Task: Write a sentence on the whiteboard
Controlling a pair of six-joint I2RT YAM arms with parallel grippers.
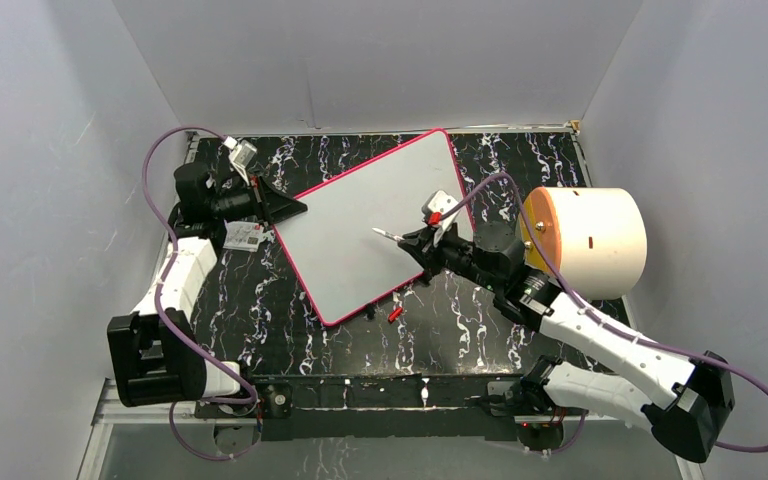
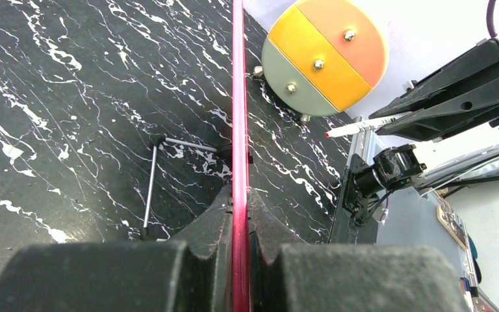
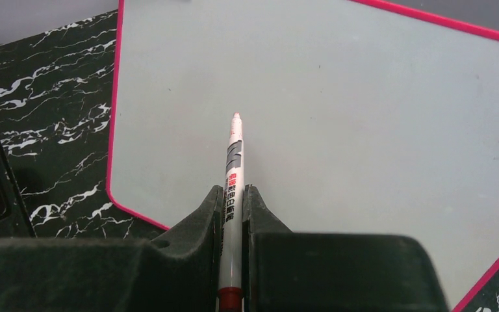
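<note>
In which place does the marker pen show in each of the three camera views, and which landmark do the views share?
Top external: the marker is mid-picture, over the whiteboard, sticking out of the right gripper.
Left wrist: marker right of centre, upper half, tip pointing left.
Right wrist: marker at centre, clamped, tip pointing up.
Shared landmark: the whiteboard's pink frame.

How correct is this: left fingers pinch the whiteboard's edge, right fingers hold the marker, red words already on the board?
One part is wrong: the whiteboard bears no red words yet, as the right wrist view shows. The left fingers pinch its edge; right fingers hold the marker.
</note>
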